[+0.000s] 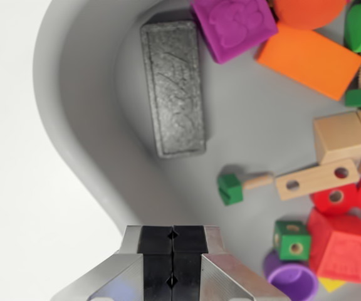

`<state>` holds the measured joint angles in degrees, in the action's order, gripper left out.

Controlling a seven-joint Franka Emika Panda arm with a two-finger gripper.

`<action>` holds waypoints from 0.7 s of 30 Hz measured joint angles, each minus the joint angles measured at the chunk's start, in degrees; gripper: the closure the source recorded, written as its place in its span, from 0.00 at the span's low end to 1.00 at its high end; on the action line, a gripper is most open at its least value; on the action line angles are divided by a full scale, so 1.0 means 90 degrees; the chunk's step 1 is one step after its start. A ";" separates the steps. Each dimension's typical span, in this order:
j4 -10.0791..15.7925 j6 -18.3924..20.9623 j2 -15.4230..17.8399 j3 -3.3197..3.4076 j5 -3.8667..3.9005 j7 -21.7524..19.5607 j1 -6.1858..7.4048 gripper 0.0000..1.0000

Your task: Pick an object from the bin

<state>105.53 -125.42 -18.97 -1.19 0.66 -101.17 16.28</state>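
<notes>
Tool pads pressed together, empty, over bin rim.
Bin (74, 125) wall curved at left; grey block (173, 88) lay on its floor, tool (172, 260) below it, green-headed peg (240, 186) and toy blocks to the right.

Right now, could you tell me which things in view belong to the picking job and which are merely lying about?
Belonging to the job:
- gripper, shut and empty
- grey bin
- candidates to pick: grey block, purple foam block, orange block, green-headed wooden bolt

Just lying about:
- white surface outside the bin
</notes>
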 joint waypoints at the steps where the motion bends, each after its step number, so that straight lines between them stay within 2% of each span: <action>1: -0.0027 0.0062 0.0029 0.0000 -0.0001 0.0000 0.0000 1.00; 12: -0.0286 0.0634 0.0297 -0.0004 -0.0008 0.0001 0.0001 1.00; 21: -0.0445 0.0926 0.0393 -0.0006 -0.0012 0.0001 0.0002 1.00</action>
<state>101.52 -117.08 -15.43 -1.25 0.56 -101.16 16.30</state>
